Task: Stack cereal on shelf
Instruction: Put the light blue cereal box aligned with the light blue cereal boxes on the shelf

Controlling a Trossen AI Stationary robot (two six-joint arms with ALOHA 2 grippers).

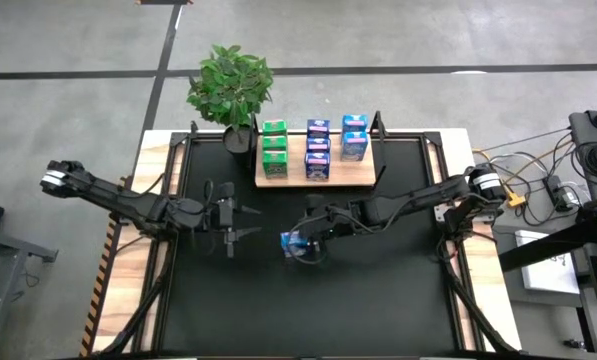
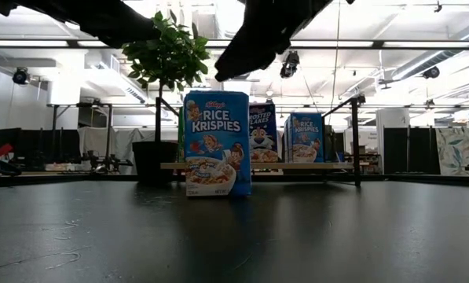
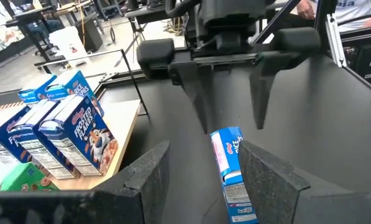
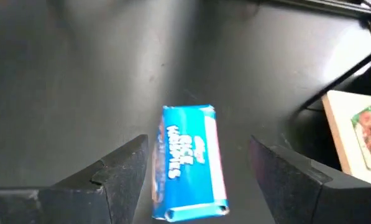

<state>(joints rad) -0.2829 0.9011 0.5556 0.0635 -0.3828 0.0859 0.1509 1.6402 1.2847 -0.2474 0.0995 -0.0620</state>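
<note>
Right gripper (image 1: 300,243): I am seeing its fingers standing spread, one on each side of a blue carton (image 1: 294,241), with a gap on both sides; nothing is being pinched.
Blue carton: it is standing upright on the black mat (image 1: 378,290), in front of the shelf (image 1: 363,176) and apart from it; the low view is showing its Rice Krispies face.
Left gripper (image 1: 228,219): I am reading its fingers as spread and holding nothing; it is hovering over the mat, well to the left of the carton and facing it.
Shelf: it is lying at the mat's far edge, carrying green cartons (image 1: 274,148) on its left and blue cartons (image 1: 318,150) in the middle and on the right.
Plant (image 1: 231,85): it is standing just beyond the shelf's left end.
</note>
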